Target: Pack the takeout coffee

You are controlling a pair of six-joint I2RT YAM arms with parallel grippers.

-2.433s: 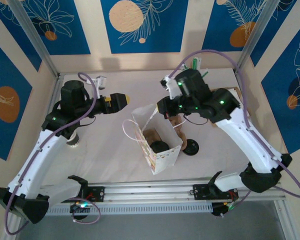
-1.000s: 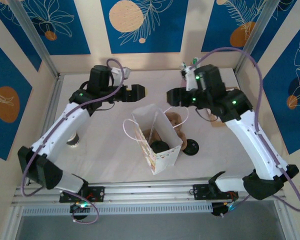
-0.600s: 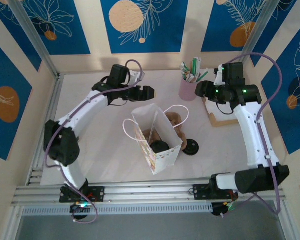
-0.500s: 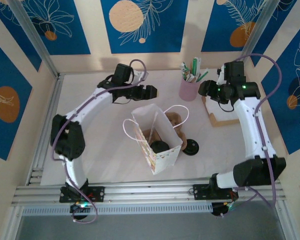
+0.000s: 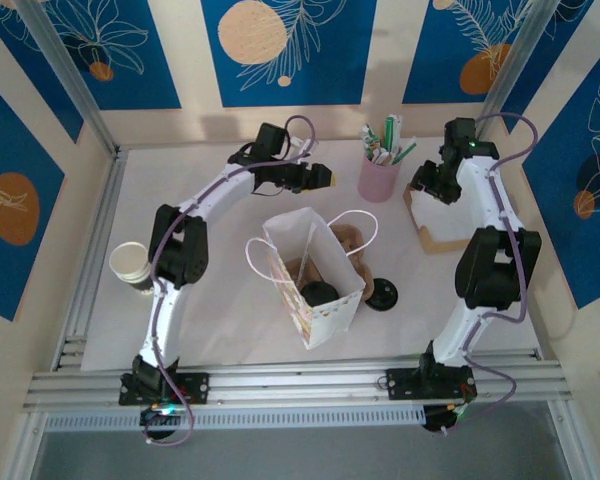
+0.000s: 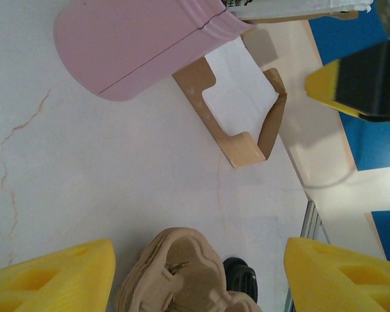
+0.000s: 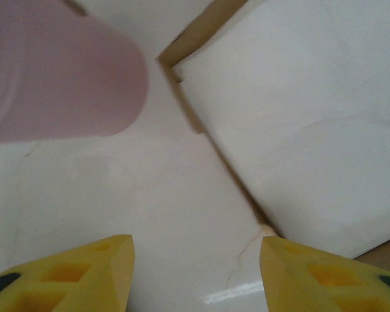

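Right hand nearer pink cup (image 5: pixel 377 179)

A pink cup (image 6: pixel 136 45) lies across the top of the view, with white packets (image 6: pixel 279 8) showing at its mouth. Just beside that mouth sits a shallow brown cardboard tray (image 6: pixel 244 146) with cut-out walls. Past the tray from the cup hangs a black finger with a yellow edge (image 6: pixel 351 81). The white tabletop (image 6: pixel 117 169) under the cup bears thin brownish cracks. Well apart from the cup, at the bottom edge, the left gripper (image 6: pixel 198 276) spreads its yellow fingers (image 6: pixel 58 276) wide with nothing between them. Beyond them lies a tan moulded-pulp cup carrier (image 6: pixel 182 260), with a glossy black round object (image 6: pixel 242 281) half hidden behind it.
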